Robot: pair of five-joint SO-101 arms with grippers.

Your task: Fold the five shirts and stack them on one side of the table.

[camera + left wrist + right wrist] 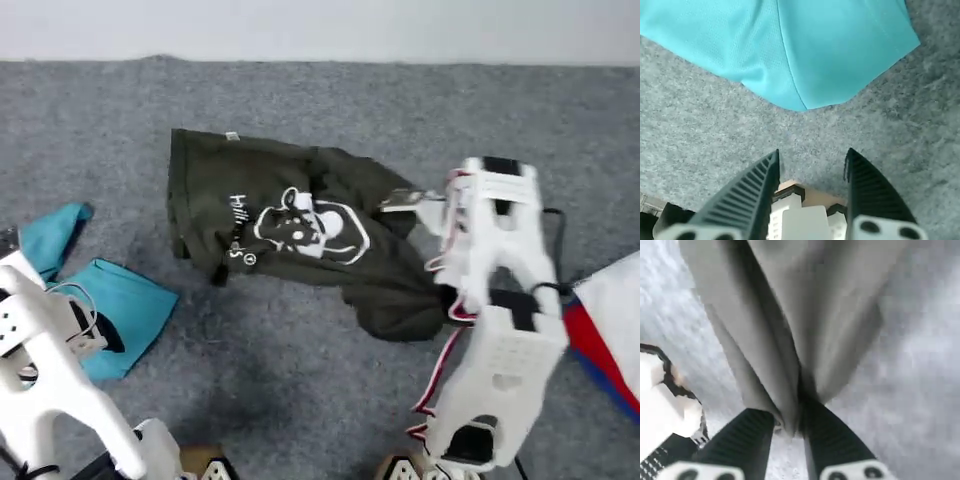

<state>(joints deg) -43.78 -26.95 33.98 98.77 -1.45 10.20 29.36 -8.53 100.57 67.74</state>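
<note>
Currently I'm folding dark shirt (300, 235), right gripper (790, 425) pinching its edge; left gripper (810, 160) hovering open near teal shirt (815, 45); next, I reckon, letting edge go.

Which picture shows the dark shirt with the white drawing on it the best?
The high view: the dark shirt lies there almost whole on the grey table, white drawing facing up. The right wrist view shows a fold of it pinched in the right gripper. The left wrist view looks at the teal shirt.
</note>
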